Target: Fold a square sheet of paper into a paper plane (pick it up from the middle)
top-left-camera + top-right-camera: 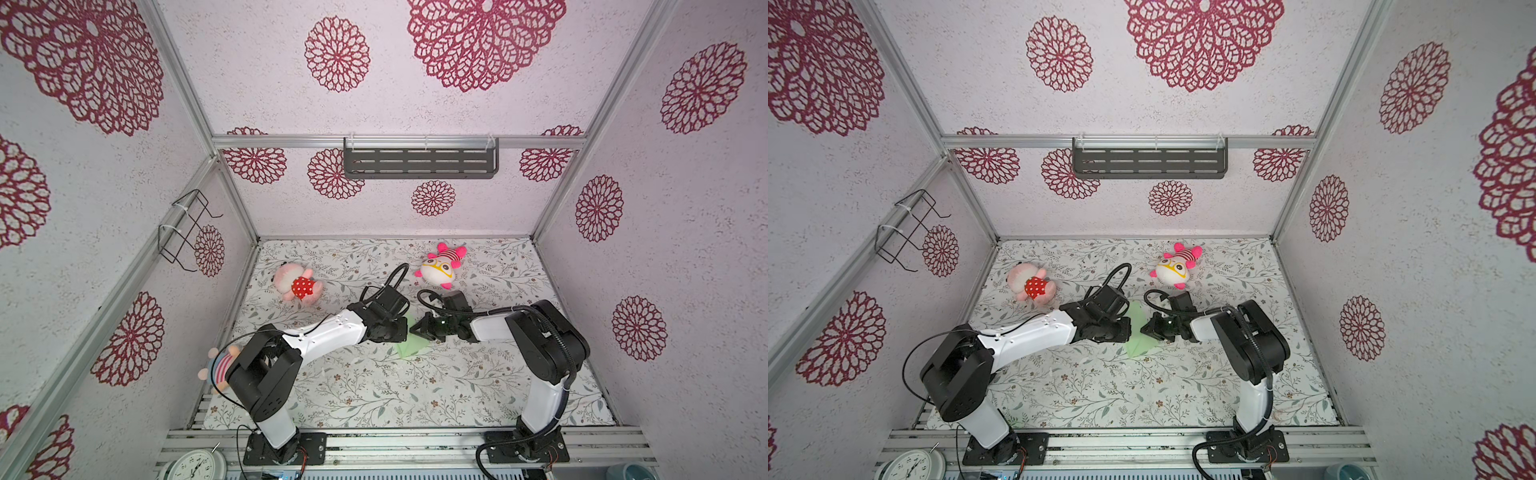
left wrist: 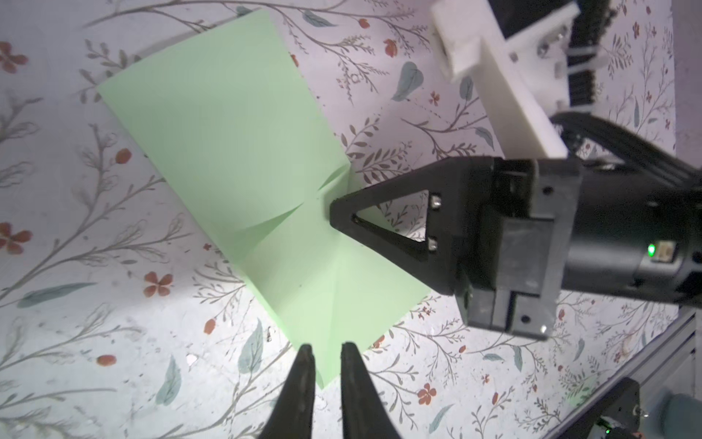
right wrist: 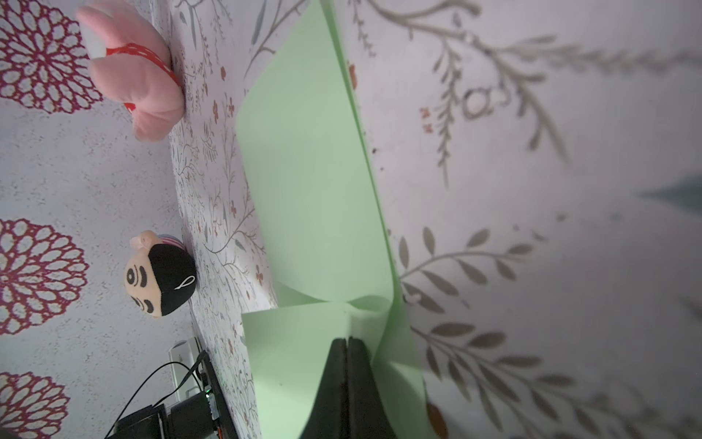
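On the floral-print bench (image 1: 415, 386), a creased pale mint-green square sheet of paper (image 2: 235, 133). Right fingers (image 2: 342, 213) pinching its middle crease; left fingers (image 2: 304, 372) slightly spread at one corner.

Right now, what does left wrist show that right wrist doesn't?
Only left wrist: the left hand, fingertips slightly apart at a corner of the green paper. It also shows the right hand side-on, tip at the paper's puckered edge.
Only right wrist: a pink plush and a black-haired plush head.
Both: the paper, the floral table cover, and the right hand, shut and apparently pinching the paper.
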### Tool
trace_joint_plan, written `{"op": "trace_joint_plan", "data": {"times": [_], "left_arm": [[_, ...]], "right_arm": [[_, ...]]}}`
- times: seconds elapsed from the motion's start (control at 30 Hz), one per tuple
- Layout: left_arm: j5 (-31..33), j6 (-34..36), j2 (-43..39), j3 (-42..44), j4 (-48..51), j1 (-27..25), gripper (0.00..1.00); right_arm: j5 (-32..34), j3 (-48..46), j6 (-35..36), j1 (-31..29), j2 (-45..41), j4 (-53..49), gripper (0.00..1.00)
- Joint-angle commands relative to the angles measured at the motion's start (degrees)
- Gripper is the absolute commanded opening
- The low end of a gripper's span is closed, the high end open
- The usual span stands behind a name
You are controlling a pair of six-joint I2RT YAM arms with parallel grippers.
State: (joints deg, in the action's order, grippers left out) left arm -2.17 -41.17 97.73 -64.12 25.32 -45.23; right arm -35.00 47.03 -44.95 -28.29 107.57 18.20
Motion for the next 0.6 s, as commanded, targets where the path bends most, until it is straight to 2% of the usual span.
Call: {"op": "trace_joint_plan", "data": {"times": [0.0, 0.3, 0.57], "left_arm": [[3.93, 4.41, 2.23, -0.58, -2.93, -1.89, 0.18], [6.82, 10.69, 10.62, -7.09, 0.57, -5.61, 0.14], [8.66, 11.37, 13.04, -7.18, 1.29, -5.72, 0.10]], "right_arm": [[3.75, -1.70, -2.33, -0.11, 3.62, -6.46, 0.05], [1.38, -1.99, -4.95, 0.03, 5.00, -4.13, 0.05], [0.99, -2.13, -5.13, 0.29, 5.19, -4.13, 0.05]]}}
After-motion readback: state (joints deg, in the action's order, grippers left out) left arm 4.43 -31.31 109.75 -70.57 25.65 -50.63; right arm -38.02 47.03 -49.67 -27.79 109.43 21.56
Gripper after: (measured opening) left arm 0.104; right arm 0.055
